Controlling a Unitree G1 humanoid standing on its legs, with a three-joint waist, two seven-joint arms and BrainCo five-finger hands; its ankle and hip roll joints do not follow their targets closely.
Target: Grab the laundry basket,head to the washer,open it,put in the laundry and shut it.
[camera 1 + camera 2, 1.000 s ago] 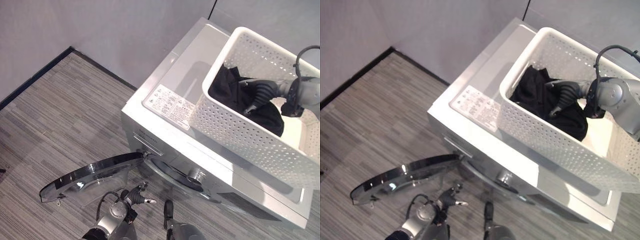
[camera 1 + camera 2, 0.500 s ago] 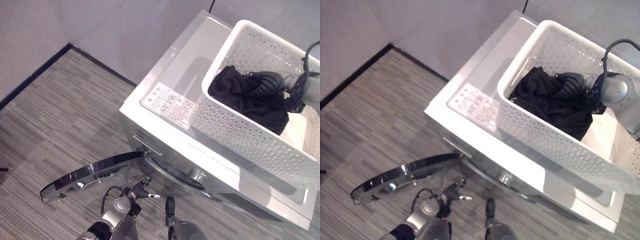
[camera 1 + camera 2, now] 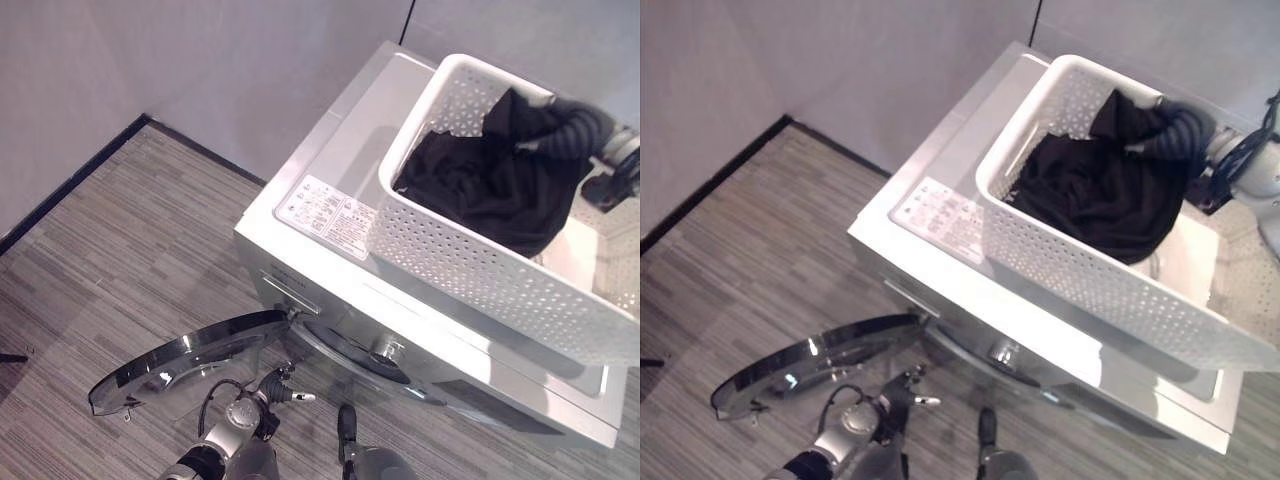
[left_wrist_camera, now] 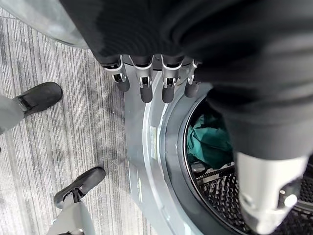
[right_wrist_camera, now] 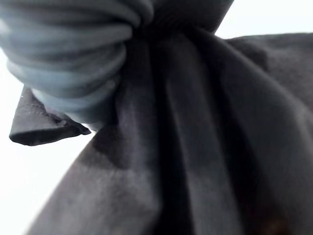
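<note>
At the upper right, the right hand grips the black cloth in the white basket; the left hand, low down, hangs open.

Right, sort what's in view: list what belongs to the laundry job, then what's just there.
Part of the job:
- white laundry basket on top of the washer
- black garment, gathered up by the right hand
- open washer door, beside the left hand
- drum with a green item inside

Just there:
- the robot's own feet
- striped floor
</note>
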